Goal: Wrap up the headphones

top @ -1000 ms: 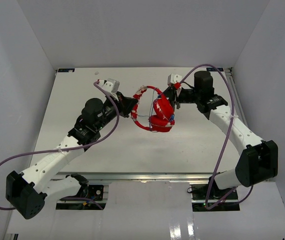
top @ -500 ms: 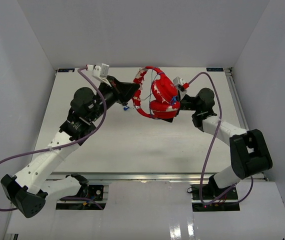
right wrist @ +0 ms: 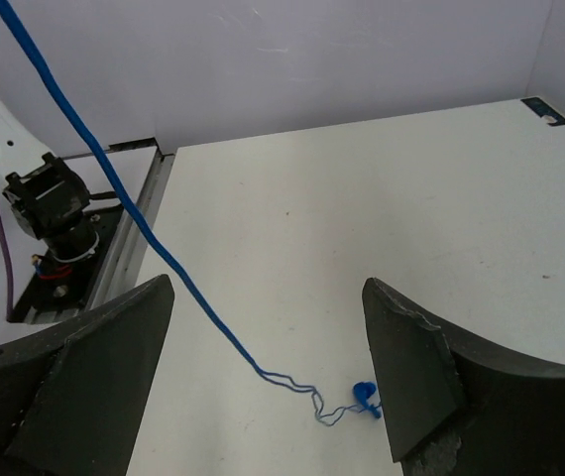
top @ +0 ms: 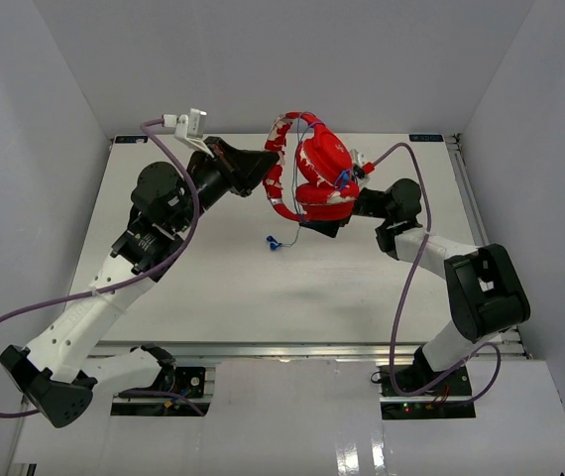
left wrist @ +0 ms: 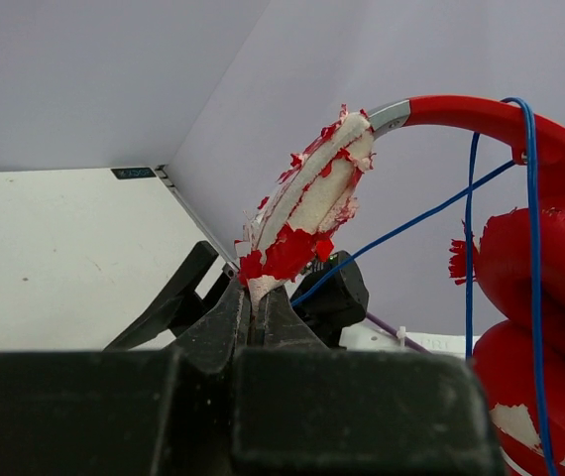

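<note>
Over the last 1 second the left arm has lifted the small red over-ear headphones with the peeling red-and-white headband [top: 320, 171] higher above the white table [top: 213, 288] and swung them toward the far wall. The right arm has folded in beneath the 2 ear cups. The small blue earbuds [top: 275, 241] now hang low, below and between both tools, dangling in the air on their cable. Loops of the thin blue cable [left wrist: 401, 234] cross the headband and cups, so the winding looks partly done, but a long tail hangs free and needs gathering.

The left tool [left wrist: 258, 309] is pressed together, pinching the flaking padded part of the headband right at its fingertips, and it carries the headphones alone. The right tool [right wrist: 266, 288] is spread wide and grips nothing. The free cable runs slantwise through its gap, seemingly without touching either finger, and the earbuds hang just past its tips.
</note>
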Controlling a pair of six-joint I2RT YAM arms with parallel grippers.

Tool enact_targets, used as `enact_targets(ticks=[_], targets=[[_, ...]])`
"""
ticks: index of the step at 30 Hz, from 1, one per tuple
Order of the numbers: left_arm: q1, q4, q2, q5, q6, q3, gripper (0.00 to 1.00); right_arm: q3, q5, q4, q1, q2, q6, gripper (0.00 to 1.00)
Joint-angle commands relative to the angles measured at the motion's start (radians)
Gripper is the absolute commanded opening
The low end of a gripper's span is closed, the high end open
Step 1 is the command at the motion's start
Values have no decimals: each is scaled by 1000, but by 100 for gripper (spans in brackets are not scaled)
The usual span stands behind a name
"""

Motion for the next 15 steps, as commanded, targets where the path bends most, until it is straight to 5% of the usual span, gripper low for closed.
enact_targets(ticks=[1,8,15], targets=[[-4,38,-15,0,-60,64,0,32,12,-38,36,-39,-156,83],[-5,38,-8,-26,-100,97,0,9,36,-85,138,13,-191,74],[-4,50,13,-85,-152,184,0,-63,1,179,157,103,-32,57]])
